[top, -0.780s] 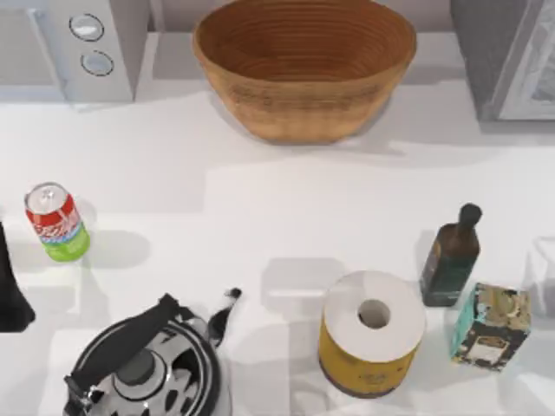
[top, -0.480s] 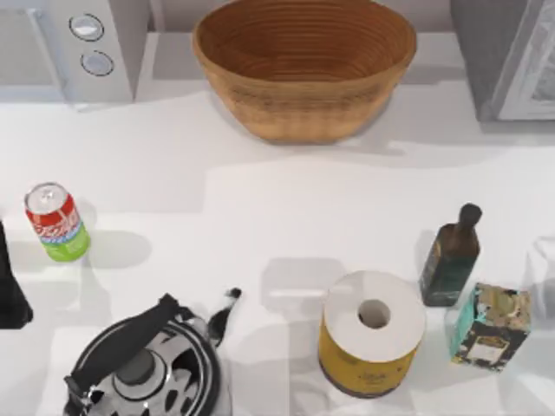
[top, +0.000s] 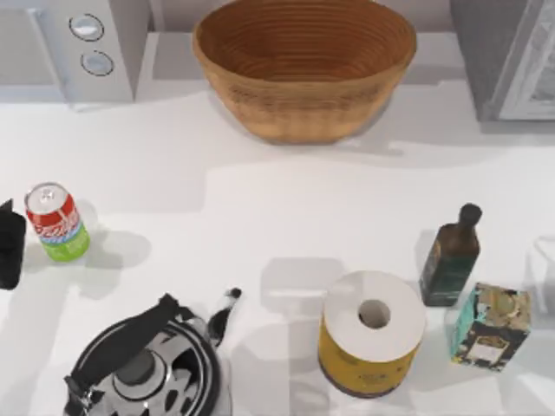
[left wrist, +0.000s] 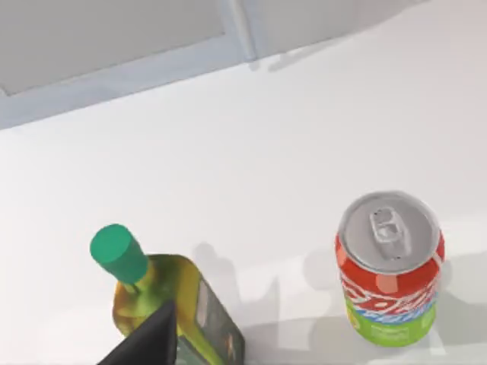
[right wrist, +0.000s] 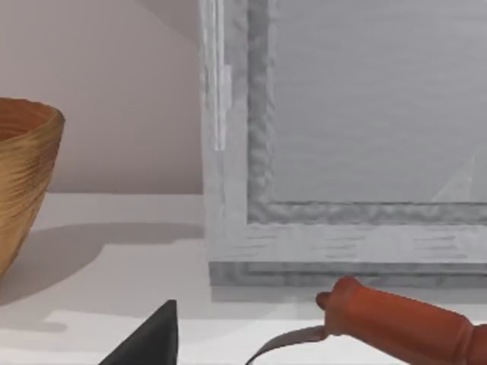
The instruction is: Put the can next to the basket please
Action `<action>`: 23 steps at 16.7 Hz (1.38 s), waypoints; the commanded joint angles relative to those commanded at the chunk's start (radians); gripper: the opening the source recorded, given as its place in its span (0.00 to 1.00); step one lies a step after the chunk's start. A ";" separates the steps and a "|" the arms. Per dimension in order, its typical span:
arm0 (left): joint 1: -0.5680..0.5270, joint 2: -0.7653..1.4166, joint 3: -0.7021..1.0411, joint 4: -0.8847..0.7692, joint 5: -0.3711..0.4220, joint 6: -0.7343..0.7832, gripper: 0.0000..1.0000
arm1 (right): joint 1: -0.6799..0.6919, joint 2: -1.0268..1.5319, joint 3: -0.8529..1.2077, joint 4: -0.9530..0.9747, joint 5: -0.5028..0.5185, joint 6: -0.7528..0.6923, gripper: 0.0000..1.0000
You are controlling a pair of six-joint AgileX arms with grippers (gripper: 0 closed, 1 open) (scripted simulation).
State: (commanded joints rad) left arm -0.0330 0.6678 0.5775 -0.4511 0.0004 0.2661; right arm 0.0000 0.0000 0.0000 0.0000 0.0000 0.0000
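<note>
The basket [top: 303, 65] is sitting at the far middle of the table [top: 260, 199], one wide woven bowl, and it is also showing at the edge of my right wrist view [right wrist: 23, 182]. The microwave [top: 74, 48] is standing at the far left with two round dials, and a grey cabinet [top: 507, 56] is standing at the far right. One kettle [top: 143, 364] with a black handle is sitting at the near left. One yellow roll [top: 373, 334] with a white top is standing near the middle right; its dark label is too small to read. One dark bottle [top: 451, 256] is standing just beside it, and one patterned box [top: 490, 328] is near them, its label also unreadable.

The can [top: 56, 222] is standing upright at the table's left side, well apart from the basket. It is carrying white script on red above a green band, but I cannot make out the words, even in my left wrist view [left wrist: 389, 266].

My left gripper [top: 10, 244] is moving in at the left edge, now higher up that edge than a moment ago and just beside the can, not touching it. I cannot tell how far its jaws are apart. A green-capped yellow bottle [left wrist: 163, 296] is standing near the can in my left wrist view.

My right gripper [right wrist: 148, 338] is idling near the cabinet, beside an orange handle [right wrist: 403, 323]; I cannot tell its jaws either.
</note>
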 joint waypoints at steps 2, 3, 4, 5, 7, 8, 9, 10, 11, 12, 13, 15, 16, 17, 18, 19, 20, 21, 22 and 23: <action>-0.009 0.211 0.167 -0.128 0.000 0.076 1.00 | 0.000 0.000 0.000 0.000 0.000 0.000 1.00; -0.014 0.318 0.252 -0.193 0.000 0.114 1.00 | 0.000 0.000 0.000 0.000 0.000 0.000 1.00; -0.019 0.423 0.336 -0.258 0.000 0.152 1.00 | 0.000 0.000 0.000 0.000 0.000 0.000 1.00; -0.023 0.527 0.418 -0.321 0.000 0.189 1.00 | 0.000 0.000 0.000 0.000 0.000 0.000 1.00; -0.032 0.726 0.576 -0.440 0.000 0.259 1.00 | 0.000 0.000 0.000 0.000 0.000 0.000 1.00; -0.036 0.819 0.649 -0.495 0.000 0.292 1.00 | 0.000 0.000 0.000 0.000 0.000 0.000 1.00; -0.040 0.905 0.718 -0.546 0.001 0.322 1.00 | 0.000 0.000 0.000 0.000 0.000 0.000 1.00; -0.043 0.984 0.781 -0.594 0.001 0.350 1.00 | 0.000 0.000 0.000 0.000 0.000 0.000 1.00; -0.047 1.056 0.837 -0.636 0.001 0.375 1.00 | 0.000 0.000 0.000 0.000 0.000 0.000 1.00; -0.049 1.117 0.886 -0.674 0.001 0.398 1.00 | 0.000 0.000 0.000 0.000 0.000 0.000 1.00; -0.052 1.169 0.928 -0.707 0.001 0.417 1.00 | 0.000 0.000 0.000 0.000 0.000 0.000 1.00; -0.055 1.240 0.986 -0.754 0.001 0.445 1.00 | 0.000 0.000 0.000 0.000 0.000 0.000 1.00; -0.056 1.259 1.002 -0.767 0.001 0.452 1.00 | 0.000 0.000 0.000 0.000 0.000 0.000 1.00; -0.056 1.268 1.009 -0.772 0.001 0.456 1.00 | 0.000 0.000 0.000 0.000 0.000 0.000 1.00; -0.056 1.268 1.009 -0.772 0.001 0.456 1.00 | 0.000 0.000 0.000 0.000 0.000 0.000 1.00; -0.056 1.268 1.009 -0.772 0.001 0.456 1.00 | 0.000 0.000 0.000 0.000 0.000 0.000 1.00; -0.056 1.268 1.009 -0.772 0.001 0.456 1.00 | 0.000 0.000 0.000 0.000 0.000 0.000 1.00; -0.051 1.265 1.006 -0.770 0.000 0.454 1.00 | 0.000 0.000 0.000 0.000 0.000 0.000 1.00; -0.053 1.267 1.003 -0.767 0.001 0.456 1.00 | 0.000 0.000 0.000 0.000 0.000 0.000 1.00; -0.055 1.270 0.993 -0.755 0.001 0.458 1.00 | 0.000 0.000 0.000 0.000 0.000 0.000 1.00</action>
State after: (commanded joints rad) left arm -0.0875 1.9378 1.5703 -1.2060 0.0012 0.7239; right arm 0.0000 0.0000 0.0000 0.0000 0.0000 0.0000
